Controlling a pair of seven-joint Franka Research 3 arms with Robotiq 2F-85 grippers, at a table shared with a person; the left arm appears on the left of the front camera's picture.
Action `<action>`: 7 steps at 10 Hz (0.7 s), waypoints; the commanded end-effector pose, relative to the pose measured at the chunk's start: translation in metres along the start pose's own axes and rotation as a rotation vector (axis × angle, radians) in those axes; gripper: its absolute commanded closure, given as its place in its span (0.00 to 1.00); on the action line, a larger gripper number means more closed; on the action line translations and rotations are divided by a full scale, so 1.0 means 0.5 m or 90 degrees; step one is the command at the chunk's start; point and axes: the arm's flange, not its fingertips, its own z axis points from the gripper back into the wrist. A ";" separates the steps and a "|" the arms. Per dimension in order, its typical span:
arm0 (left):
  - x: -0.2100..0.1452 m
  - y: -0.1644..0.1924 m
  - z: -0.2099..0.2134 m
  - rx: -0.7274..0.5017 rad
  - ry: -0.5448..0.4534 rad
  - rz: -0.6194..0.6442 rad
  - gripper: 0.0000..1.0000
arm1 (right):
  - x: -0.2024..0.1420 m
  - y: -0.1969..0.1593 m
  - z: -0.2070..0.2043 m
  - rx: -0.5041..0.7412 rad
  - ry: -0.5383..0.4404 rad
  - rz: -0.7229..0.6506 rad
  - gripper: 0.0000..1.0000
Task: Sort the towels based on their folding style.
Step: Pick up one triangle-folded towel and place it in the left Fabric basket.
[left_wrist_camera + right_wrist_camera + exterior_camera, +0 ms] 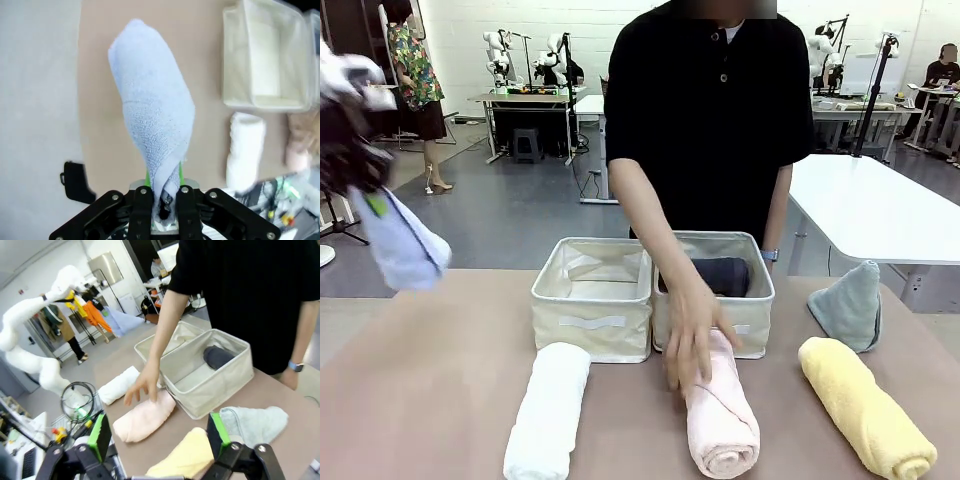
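One lavender-blue towel (152,115) is hanging limp from the left gripper (162,200), whose jaws are clamping its narrow tip in the air over the table's (440,380) left side; soft and light, it is probably sagging under any grip, so pinching a thick fold is looking safest. The right gripper (160,435) is hovering with jaws wide apart over the yellow towel (185,460), while a person's hand (690,330) is pressing the pink towel (720,415) just in front of the right basket (760,310), where the dark grey towel (720,275) is lying.
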 end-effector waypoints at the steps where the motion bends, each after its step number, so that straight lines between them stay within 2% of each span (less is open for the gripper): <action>1: -0.019 0.023 0.115 -0.048 0.018 -0.059 1.00 | 0.002 -0.001 0.001 0.005 -0.006 0.009 0.00; 2: -0.040 0.025 0.157 -0.068 0.040 -0.102 1.00 | 0.002 -0.001 0.001 0.005 -0.006 0.009 0.00; 4: -0.073 0.018 0.189 -0.095 0.080 -0.186 1.00 | 0.002 -0.001 0.001 0.005 -0.006 0.009 0.00; 5: -0.088 0.018 0.191 -0.096 0.086 -0.190 1.00 | 0.002 -0.001 0.001 0.005 -0.006 0.009 0.00; 6: -0.096 0.019 0.196 -0.073 0.057 -0.145 1.00 | 0.002 -0.001 0.001 0.005 -0.006 0.009 0.00; 7: -0.096 0.019 0.196 -0.073 0.057 -0.145 1.00 | 0.002 -0.001 0.001 0.005 -0.006 0.009 0.00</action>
